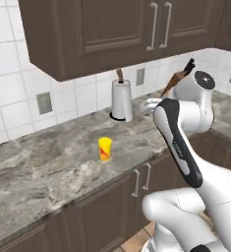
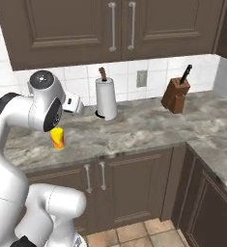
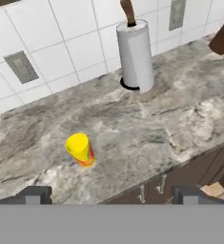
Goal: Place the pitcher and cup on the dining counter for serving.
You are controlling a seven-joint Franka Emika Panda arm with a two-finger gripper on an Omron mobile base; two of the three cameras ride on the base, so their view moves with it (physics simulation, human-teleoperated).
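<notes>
Yellow cup (image 3: 79, 149) upright on the marble worktop (image 3: 147, 133), near its front edge, well left of the paper-towel roll (image 3: 135, 55). Jaws wide apart, empty, hovering above. Best approach: descend centred, straddle cup, close gently, lift straight.

Dark brown upper cabinets (image 2: 120, 29) with silver bar handles hang above a white tiled wall (image 1: 9, 88) carrying grey outlets (image 2: 142, 78); a veined grey-brown marble counter (image 2: 148, 128) turns a corner over matching base cabinets (image 2: 134, 188); tan floor tiles (image 2: 134, 234) show below; lighting is even.
</notes>
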